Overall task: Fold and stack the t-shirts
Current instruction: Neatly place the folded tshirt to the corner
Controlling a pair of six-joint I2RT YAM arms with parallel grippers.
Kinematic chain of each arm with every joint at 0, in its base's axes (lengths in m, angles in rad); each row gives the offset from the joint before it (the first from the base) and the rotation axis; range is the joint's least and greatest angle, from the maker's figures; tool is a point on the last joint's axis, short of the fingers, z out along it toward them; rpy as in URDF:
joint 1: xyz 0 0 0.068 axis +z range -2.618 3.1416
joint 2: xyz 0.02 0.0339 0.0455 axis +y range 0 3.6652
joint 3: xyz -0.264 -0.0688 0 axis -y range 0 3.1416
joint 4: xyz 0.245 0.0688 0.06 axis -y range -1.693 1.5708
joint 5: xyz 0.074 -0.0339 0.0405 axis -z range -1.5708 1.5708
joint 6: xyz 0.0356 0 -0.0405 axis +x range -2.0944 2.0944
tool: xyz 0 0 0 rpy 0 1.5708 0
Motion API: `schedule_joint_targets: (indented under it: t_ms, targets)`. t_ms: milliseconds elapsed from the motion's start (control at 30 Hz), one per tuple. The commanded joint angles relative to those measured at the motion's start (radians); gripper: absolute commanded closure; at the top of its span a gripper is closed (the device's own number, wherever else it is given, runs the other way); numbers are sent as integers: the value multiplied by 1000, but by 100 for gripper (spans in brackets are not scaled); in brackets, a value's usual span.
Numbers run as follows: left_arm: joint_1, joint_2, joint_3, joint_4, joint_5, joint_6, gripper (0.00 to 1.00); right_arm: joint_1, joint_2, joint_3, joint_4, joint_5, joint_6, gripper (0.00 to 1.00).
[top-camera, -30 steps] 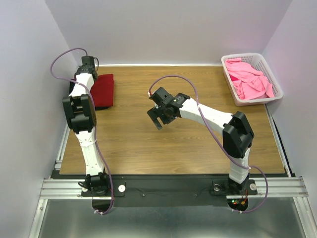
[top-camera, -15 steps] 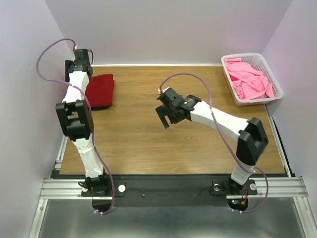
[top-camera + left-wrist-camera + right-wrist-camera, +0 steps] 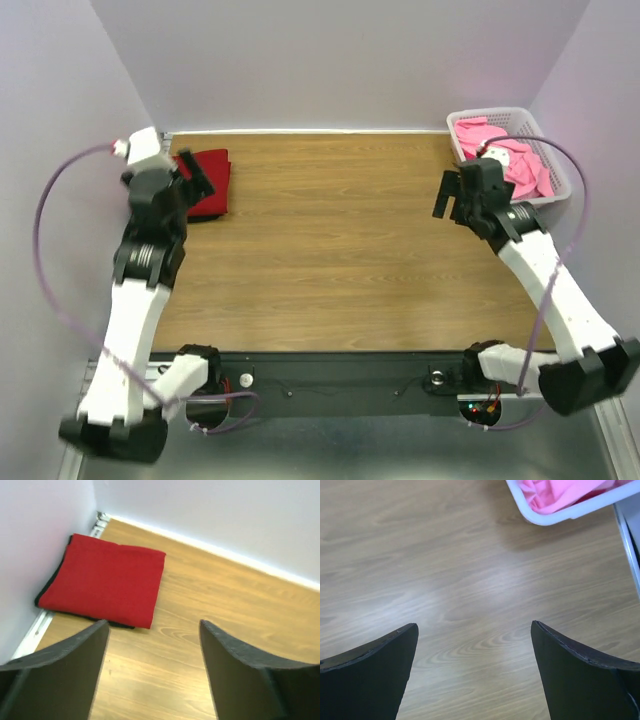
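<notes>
Left pincer (image 3: 152, 672) stands apart, empty. The folded red tee (image 3: 105, 582), lying on a black tee (image 3: 49, 585), sits just ahead-left of it. Right pincer (image 3: 475, 672), also apart and empty over the surface (image 3: 445, 580), has pink tees (image 3: 555, 495) in a basket (image 3: 570, 514) ahead-right.

A stack of folded t-shirts (image 3: 105, 582) lies in the far left corner of the table (image 3: 330, 230), against the left wall (image 3: 30, 530). The basket (image 3: 565, 516) sits in the far right corner, with loose t-shirts (image 3: 545, 497) heaped in it. The left gripper (image 3: 152, 625) hangs just before the stack, and the right gripper (image 3: 475, 627) hangs before the basket, to its left.
</notes>
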Motion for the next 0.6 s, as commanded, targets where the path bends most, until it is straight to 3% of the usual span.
schedule_joint_targets:
  t_ms: [0,167,367,567]
  targets:
    - [16,-305,-144,3,-65,-154,3,19,-202,-26,45,94,39,0]
    - [18,-620,-169,-94,-163,-88,1,19,-416,-45,110,196,-7,0]
    - [18,-809,-134,-162,-220,-31,1,19,-718,-158,289,182,-130,0]
    - [16,-977,-195,-136,-263,-53,1,19,-824,-184,329,120,-259,0]
